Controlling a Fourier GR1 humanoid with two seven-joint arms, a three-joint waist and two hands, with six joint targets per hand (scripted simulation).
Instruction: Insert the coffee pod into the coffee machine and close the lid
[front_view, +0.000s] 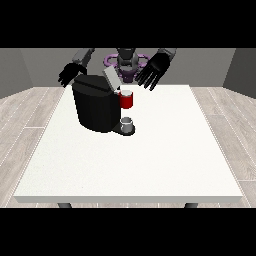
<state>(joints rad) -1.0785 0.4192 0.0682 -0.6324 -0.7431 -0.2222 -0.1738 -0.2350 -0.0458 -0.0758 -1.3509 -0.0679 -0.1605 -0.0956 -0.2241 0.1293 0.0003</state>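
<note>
A black coffee machine (94, 106) stands on the far left part of the white table (150, 160). Its grey lid (111, 77) is tilted up and open. A red pod holder (126, 100) sits at the machine's front, with a small grey cup (127, 122) on the drip base below it. I cannot make out a separate coffee pod. The hand at the view's right (152, 71) hovers above and behind the holder with straight, spread fingers, holding nothing. The hand at the view's left (69, 73) hangs behind the machine's far corner, fingers relaxed and spread.
The table's near half and right side carry nothing. Wooden floor surrounds the table, and grey walls stand behind the robot.
</note>
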